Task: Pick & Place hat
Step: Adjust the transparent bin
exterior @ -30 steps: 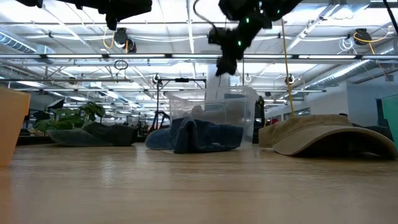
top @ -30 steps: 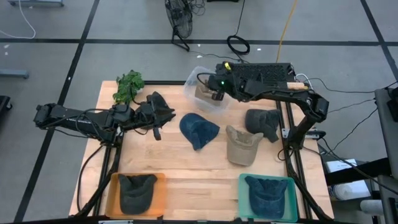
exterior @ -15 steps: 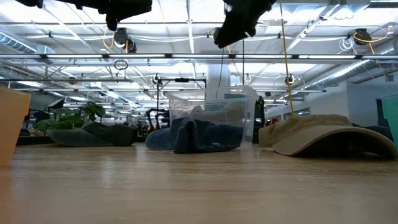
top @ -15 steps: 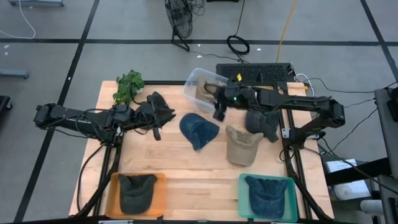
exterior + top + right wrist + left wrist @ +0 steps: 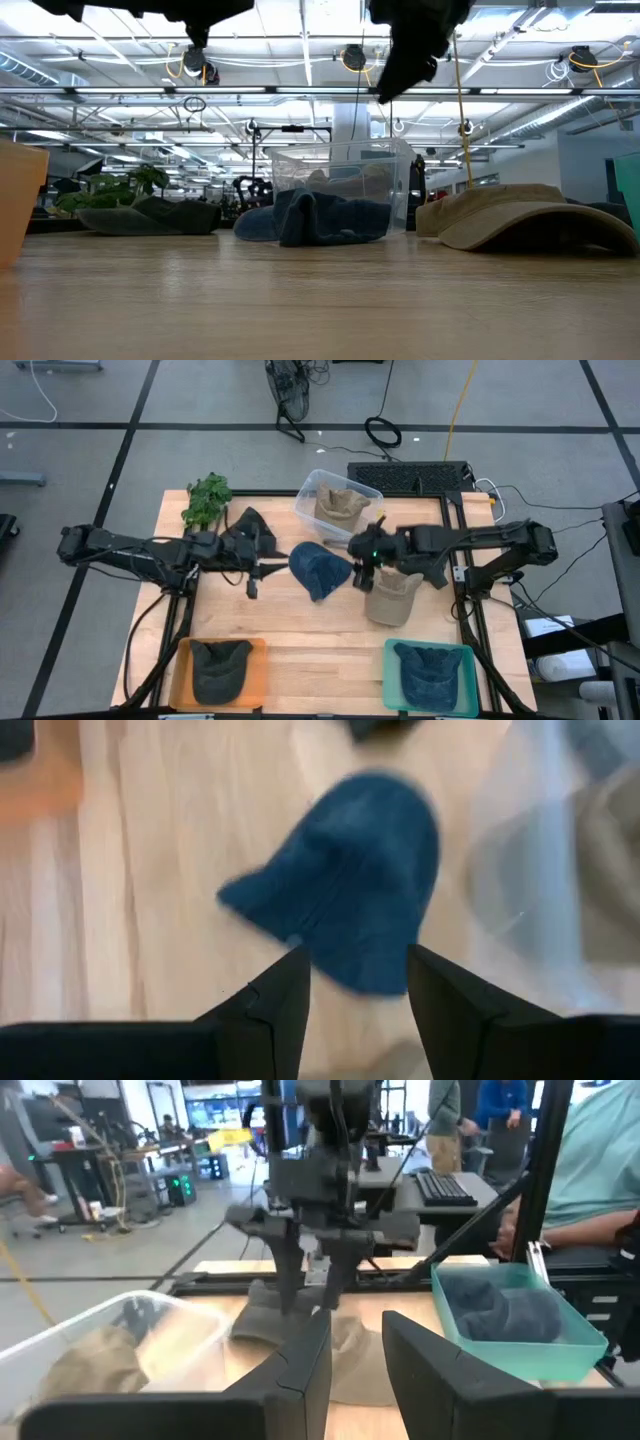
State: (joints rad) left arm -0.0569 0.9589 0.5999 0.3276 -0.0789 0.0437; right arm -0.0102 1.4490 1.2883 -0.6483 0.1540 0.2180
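Blue hat [image 5: 320, 570] lies under your right gripper [image 5: 360, 563], jaws parted, empty; left gripper [image 5: 255, 575] reaches level, jaws parted, empty.

From the low view the left arm is cut off at the top edge, so only the right set of jaws shows there. The blue hat [image 5: 350, 880] is smeared in the right wrist view, its edges soft. In the left wrist view a person's sleeve [image 5: 600, 1170] runs off the side. The tan hat in the clear bin [image 5: 318, 510] is perhaps half hidden by the bin wall.
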